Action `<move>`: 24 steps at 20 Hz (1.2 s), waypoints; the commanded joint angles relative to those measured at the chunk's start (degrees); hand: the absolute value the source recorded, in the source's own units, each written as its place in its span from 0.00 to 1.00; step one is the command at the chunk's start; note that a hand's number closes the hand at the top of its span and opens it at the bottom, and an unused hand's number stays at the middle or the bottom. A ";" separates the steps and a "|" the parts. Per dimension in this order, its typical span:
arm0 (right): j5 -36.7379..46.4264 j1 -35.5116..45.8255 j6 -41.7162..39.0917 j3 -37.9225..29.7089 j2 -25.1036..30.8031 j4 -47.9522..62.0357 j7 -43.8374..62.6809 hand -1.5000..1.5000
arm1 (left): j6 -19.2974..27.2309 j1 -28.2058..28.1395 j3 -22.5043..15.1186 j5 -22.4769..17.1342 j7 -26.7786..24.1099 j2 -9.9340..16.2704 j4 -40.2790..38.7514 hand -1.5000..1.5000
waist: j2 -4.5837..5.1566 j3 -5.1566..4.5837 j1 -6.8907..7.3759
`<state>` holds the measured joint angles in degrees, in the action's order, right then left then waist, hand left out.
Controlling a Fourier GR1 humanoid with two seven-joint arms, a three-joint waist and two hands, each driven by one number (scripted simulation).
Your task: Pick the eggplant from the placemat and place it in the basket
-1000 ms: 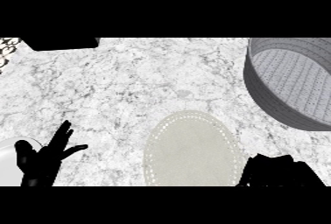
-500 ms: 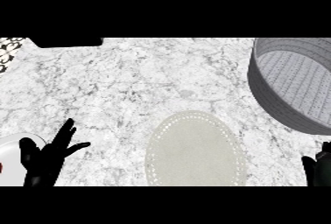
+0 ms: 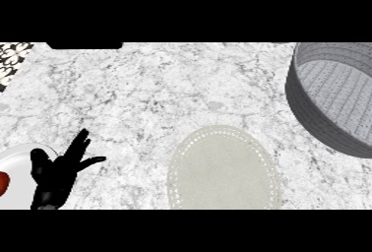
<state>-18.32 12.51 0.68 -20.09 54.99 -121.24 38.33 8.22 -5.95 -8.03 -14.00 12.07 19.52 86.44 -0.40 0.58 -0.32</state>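
The left hand point(image 3: 54, 172) shows at the lower left of the head view, upright over the counter point(image 3: 145, 98), its fingers point(image 3: 78, 142) straight and spread apart with the thumb out to the side, holding nothing. It stands in front of a white plate point(image 3: 18, 157) at the left edge, and a red thing point(image 3: 4, 183) lies on that plate, mostly cut off by the edge, so what it is cannot be told. The right hand shows nowhere in the view, so the state of its fingers cannot be told.

The pale oval placemat point(image 3: 224, 170) with a dotted border lies on the counter at the lower middle, running off the bottom. Its surface is bare; the eggplant cannot be seen on it or anywhere else in the view. The grey woven basket point(image 3: 309, 108) stands at the upper right, well apart from the placemat and partly cut by the right edge; as much of its inside as shows holds nothing.

A dark object point(image 3: 83, 45) sits at the top edge, and a black and white patterned patch point(image 3: 11, 61) fills the upper left corner
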 commanded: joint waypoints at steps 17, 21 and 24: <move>1.09 15.00 -11.33 4.20 -2.77 41.90 -17.85 1.00 | -0.34 -0.45 -2.09 3.00 3.76 -1.47 -3.65 0.50 | 0.81 -0.54 2.11; 3.97 16.10 -12.62 4.07 -4.17 50.17 -25.51 1.00 | -1.25 -0.32 -1.60 2.60 4.30 -1.26 -4.34 0.50 | 0.89 -0.51 1.82; 5.89 18.00 -12.48 5.43 -5.57 53.82 -27.98 1.00 | -1.70 -1.14 -1.01 2.84 0.42 -2.40 -7.30 0.50 | 0.90 -0.56 1.77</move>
<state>-14.03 28.82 -11.03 -15.28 50.71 -73.11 14.26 6.42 -4.05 -7.58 -12.65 11.49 18.06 84.94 -0.13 0.70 1.71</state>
